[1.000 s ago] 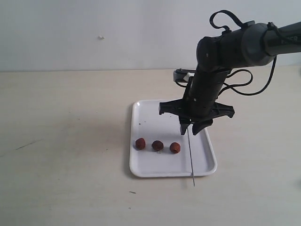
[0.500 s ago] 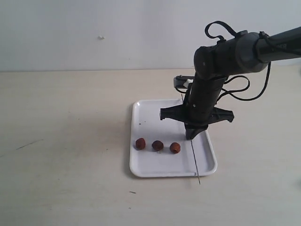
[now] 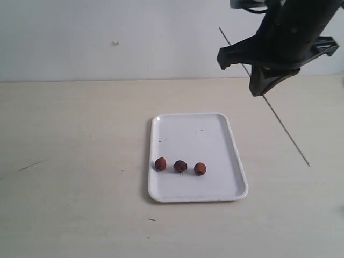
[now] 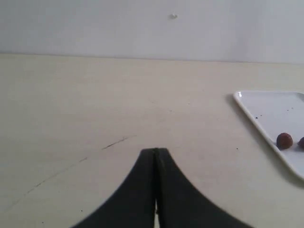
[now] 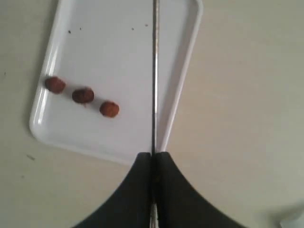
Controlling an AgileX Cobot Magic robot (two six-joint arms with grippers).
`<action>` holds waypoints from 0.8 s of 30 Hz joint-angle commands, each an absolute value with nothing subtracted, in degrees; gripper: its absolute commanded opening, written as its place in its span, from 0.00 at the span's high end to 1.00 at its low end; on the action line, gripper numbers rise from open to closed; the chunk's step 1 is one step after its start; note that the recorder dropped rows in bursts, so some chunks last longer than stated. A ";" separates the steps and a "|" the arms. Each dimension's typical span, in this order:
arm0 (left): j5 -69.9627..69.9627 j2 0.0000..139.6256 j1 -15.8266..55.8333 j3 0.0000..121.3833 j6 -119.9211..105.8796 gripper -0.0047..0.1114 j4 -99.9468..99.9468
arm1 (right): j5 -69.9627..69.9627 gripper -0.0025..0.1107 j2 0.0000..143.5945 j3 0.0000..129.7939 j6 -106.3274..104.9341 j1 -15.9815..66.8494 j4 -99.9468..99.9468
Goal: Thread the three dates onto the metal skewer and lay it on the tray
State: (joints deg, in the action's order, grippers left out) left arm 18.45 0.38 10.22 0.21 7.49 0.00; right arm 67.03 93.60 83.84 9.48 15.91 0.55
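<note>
I saw my right gripper [image 3: 267,88] pinching the metal skewer [image 3: 285,129] above the table [image 3: 80,161], out at 1 o'clock from the tray [image 3: 193,134]. The rod slanted from 11 o'clock down to 5 o'clock through the closed fingers, its lower tip off the tray's 3 o'clock side. The three dates [image 3: 180,166] sat in a row on the tray from its 9 o'clock rim in toward the middle, none touching another. My left gripper [image 4: 156,156] was pressed together on nothing over bare tabletop.
</note>
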 commanded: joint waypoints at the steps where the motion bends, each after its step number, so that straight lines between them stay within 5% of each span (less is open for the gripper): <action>1: 18.10 0.00 10.46 0.00 7.43 0.96 -0.80 | 69.96 0.98 85.67 78.60 5.99 15.93 1.63; 11: 18.10 0.00 10.46 0.00 7.43 0.96 -0.80 | 69.96 0.98 69.72 55.85 3.23 15.93 3.15; 16: 18.10 0.00 10.46 0.00 5.74 0.96 2.89 | 53.23 0.98 65.05 42.88 2.98 15.93 4.68; 24: 14.95 0.00 10.46 0.00 4.73 0.96 4.60 | 48.95 0.98 65.05 39.34 2.58 15.93 8.18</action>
